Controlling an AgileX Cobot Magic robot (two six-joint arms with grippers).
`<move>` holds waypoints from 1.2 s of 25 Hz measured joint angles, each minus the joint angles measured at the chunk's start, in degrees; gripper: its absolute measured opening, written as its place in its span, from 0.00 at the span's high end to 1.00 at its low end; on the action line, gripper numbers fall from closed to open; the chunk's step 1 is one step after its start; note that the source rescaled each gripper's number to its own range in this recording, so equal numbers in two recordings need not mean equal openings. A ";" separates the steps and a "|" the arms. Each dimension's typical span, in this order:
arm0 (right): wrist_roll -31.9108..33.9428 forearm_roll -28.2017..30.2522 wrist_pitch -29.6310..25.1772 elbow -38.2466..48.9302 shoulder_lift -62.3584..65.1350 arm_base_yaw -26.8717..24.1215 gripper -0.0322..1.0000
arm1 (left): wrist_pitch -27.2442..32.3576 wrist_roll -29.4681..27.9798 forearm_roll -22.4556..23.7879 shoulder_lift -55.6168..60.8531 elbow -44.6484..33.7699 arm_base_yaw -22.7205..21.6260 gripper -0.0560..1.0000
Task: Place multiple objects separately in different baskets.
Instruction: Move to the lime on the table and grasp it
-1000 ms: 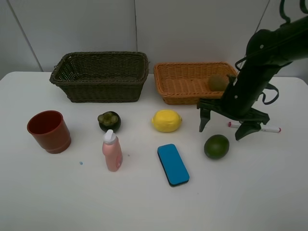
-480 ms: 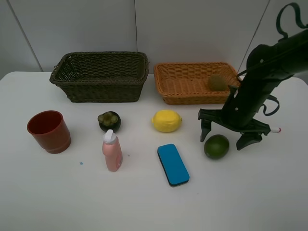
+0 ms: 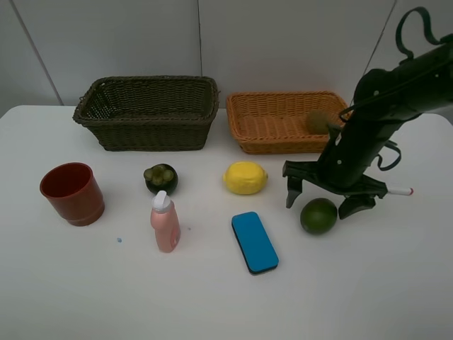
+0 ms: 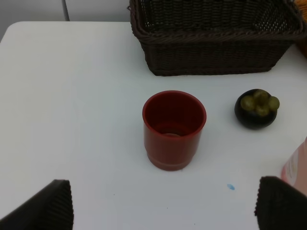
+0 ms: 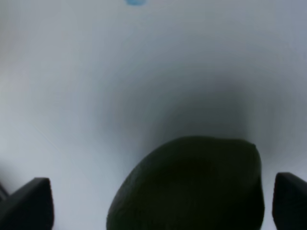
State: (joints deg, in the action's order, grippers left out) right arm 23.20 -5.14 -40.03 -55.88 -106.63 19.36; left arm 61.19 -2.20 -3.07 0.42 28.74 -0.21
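Dark basket (image 3: 148,134): at 11 o'clock on the table (image 3: 212,304); deep, rectangular, olive-brown wicker with a coarse weave.
Tan basket (image 3: 279,146): at 1 o'clock, just beside the dark one; shallower, orange-tan wicker with a finer weave.
Kiwi (image 3: 318,122): brown, rounded, matte; it lies in the tan basket at its 3 o'clock end.
Cup (image 3: 71,193): at 9 o'clock; red smooth plastic, tapered, upright, mouth up.
Mangosteen (image 3: 161,178): at 3 o'clock of the cup; a dark ball with a lumpy green cap.
Bottle (image 3: 164,225): at 6 o'clock of the mangosteen; pink, upright, with a white cap.
Lemon (image 3: 245,177): near the table's middle; yellow, oval, dimpled.
Eraser (image 3: 255,242): at 6 o'clock of the lemon; a flat blue slab with rounded corners.
Lime (image 3: 318,215): at 4 o'clock of the lemon; green, round, glossy.
Marker (image 3: 399,191): at 3 o'clock of the lime; a thin white stick, mostly hidden by the arm.
Right gripper (image 3: 318,206): jaws wide, one black finger on either side of the lime, holding nothing.
Left gripper (image 4: 166,207): jaws wide, above the table at 6 o'clock of the cup, holding nothing.
Change: a second ago the right gripper hung nearer the tan basket with more of the marker showing; it has since moved toward 7 o'clock over the lime. The objects lie as before.
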 joint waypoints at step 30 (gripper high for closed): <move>0.23 0.62 -0.05 0.00 -3.15 0.00 0.34 | 0.00 0.00 0.00 0.00 0.00 0.00 0.02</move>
State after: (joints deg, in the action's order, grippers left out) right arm 23.43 -4.52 -40.08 -55.88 -109.78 19.36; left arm 61.19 -2.20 -3.07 0.42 28.74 -0.21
